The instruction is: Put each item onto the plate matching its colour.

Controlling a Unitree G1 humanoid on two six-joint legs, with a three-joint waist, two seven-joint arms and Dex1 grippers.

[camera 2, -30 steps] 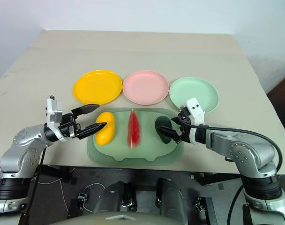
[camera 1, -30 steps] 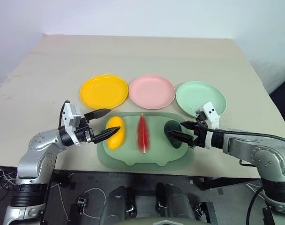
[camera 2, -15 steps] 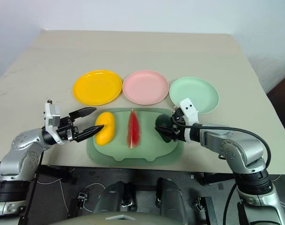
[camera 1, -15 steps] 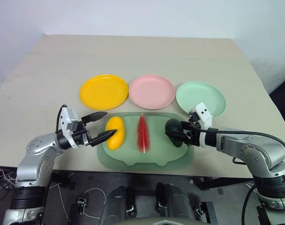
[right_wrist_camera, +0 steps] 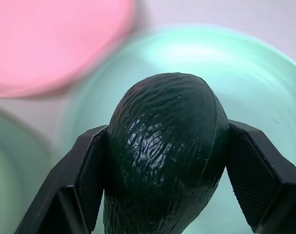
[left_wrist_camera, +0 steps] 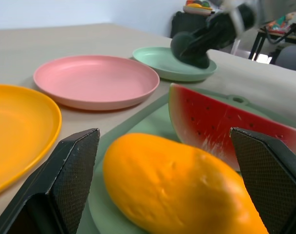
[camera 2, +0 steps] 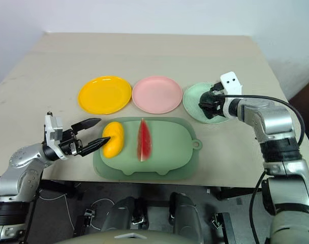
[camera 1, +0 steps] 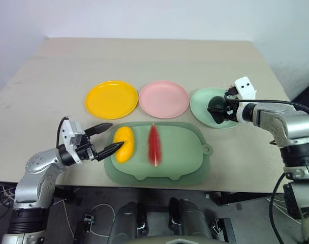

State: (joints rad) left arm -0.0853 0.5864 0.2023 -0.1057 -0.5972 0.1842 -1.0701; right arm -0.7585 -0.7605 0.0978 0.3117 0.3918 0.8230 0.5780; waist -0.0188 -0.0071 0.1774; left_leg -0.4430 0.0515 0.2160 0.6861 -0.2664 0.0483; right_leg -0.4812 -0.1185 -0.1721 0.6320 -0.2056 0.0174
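My right gripper (camera 1: 219,108) is shut on the dark green avocado (right_wrist_camera: 162,146) and holds it just over the mint green plate (camera 1: 201,101). The yellow-orange mango (camera 1: 124,144) and the thin red watermelon wedge (camera 1: 154,144) lie on the pale green tray (camera 1: 187,162). My left gripper (camera 1: 106,139) stands open just left of the mango, one finger on each side of its near end, not touching. The yellow plate (camera 1: 112,98) and the pink plate (camera 1: 163,98) sit bare behind the tray.
The three plates stand in a row behind the tray. The tray's small tab (camera 1: 207,149) points right. The beige table (camera 1: 144,56) runs far back, and its front edge lies just below the tray.
My right gripper closed on the avocado, lifted it off the tray's right side and carried it back and right over the green plate. The left gripper stayed beside the mango.
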